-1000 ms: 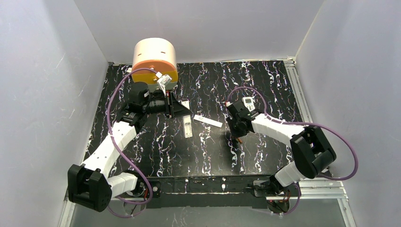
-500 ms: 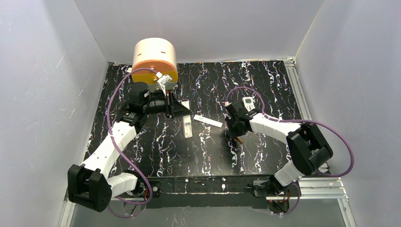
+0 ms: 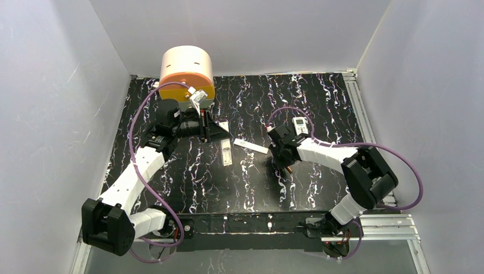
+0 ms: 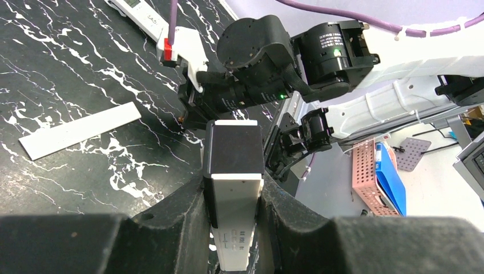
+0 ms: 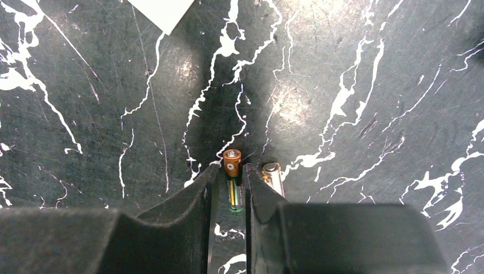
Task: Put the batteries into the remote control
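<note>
Right arm [image 3: 365,177] elbow shifted left | right end effector [image 5: 230,171] pinching battery [image 5: 232,164] lying on desk [image 3: 319,97] | left end effector [image 4: 234,184] clamped on white-black block [image 4: 234,148] | remote [image 3: 301,123] on desk just beyond right wrist | second battery [image 5: 272,174] just beside first

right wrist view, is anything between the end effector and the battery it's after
Nothing visible stands in the way. The battery sits right between the fingers of the right end effector, which close in on both its sides. A second battery lies just outside those fingers, alongside the first and off the line of approach.
</note>
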Available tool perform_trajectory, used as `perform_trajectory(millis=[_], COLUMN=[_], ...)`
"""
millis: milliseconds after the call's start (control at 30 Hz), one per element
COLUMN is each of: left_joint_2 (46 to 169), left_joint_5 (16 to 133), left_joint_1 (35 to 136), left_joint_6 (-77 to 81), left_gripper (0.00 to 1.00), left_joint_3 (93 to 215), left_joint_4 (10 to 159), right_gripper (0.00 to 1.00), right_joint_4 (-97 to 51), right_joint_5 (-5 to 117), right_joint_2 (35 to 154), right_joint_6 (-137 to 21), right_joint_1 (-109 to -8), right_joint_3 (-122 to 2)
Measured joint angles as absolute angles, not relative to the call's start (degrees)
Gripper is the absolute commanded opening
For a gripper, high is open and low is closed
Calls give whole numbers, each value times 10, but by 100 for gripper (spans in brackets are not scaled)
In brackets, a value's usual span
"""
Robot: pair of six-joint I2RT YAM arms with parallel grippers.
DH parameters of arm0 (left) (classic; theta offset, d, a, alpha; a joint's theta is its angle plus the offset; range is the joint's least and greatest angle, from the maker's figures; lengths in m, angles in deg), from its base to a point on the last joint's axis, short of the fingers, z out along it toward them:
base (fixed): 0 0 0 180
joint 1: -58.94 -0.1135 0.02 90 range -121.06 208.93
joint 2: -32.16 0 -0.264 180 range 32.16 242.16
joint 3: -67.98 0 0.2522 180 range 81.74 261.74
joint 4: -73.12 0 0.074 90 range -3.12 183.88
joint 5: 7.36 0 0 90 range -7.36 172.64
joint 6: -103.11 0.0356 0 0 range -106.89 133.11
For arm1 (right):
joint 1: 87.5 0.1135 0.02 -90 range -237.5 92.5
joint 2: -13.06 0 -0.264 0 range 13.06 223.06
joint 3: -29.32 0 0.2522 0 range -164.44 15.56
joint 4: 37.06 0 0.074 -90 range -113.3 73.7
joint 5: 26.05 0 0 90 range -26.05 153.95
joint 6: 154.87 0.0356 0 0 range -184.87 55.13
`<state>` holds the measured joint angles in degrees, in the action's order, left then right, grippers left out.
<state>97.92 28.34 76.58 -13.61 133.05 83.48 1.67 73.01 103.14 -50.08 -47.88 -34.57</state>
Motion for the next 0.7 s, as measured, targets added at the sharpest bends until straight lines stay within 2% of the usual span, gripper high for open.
perform_trajectory(millis=[167,367,567,700], left_joint_2=[979,979,979,979], left_joint_5=[302,336,359,374], left_joint_1=[766,766,766,766], left_joint_6=[-135,-135,-139,-170], left_gripper=[0,0,0,0], left_joint_3=[1331,1330,1330,1322], left_joint_4=[835,835,832,799], right_gripper=[24,8,5,4], right_joint_4=[21,27,29,26], right_joint_5=[745,779,790,774], right_joint_2=[1038,1058,1058,1017], right_joint_6=[-500,-494,-473,-446], right_joint_1=[-470,-456,-449,-449], right_joint_3=[-352,-373,-378,-380])
